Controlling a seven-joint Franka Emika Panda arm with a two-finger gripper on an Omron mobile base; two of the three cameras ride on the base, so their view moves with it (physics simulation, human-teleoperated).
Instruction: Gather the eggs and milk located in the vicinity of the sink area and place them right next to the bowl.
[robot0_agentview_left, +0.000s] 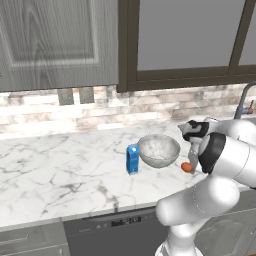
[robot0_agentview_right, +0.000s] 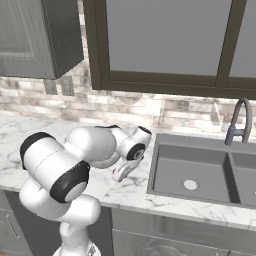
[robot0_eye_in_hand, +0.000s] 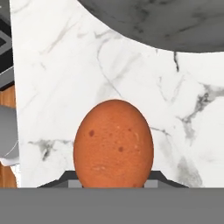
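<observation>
**Egg beside the bowl, carton on its other side**

The marble counter (robot0_agentview_left: 60, 170) runs along under the brick back wall, and everything loose sits toward its right end, short of the sink (robot0_agentview_right: 200, 175). The sink is a dark grey double basin let into the counter, with a curved grey faucet (robot0_agentview_right: 239, 122) rising at its back edge. Nothing lies in the nearer basin apart from its drain.

The white arm (robot0_agentview_left: 220, 165) bends over the counter's front edge and reaches down between the bowl and the sink.

The bowl (robot0_agentview_left: 159, 150) is grey-white and speckled, and stands upright about midway between the back wall and the front edge. From the left base view its inside looks bare. In the hand view its dark rim curves across the top, close above the egg.

The milk carton (robot0_agentview_left: 132, 159) is blue and upright, just beside the bowl on the side away from the sink; whether the two touch I cannot tell.

The gripper (robot0_agentview_left: 190, 167) is open around the egg (robot0_eye_in_hand: 113, 144), an orange-brown speckled ball, near the bowl's sink-side flank. Whether the egg rests on the counter I cannot tell.
</observation>
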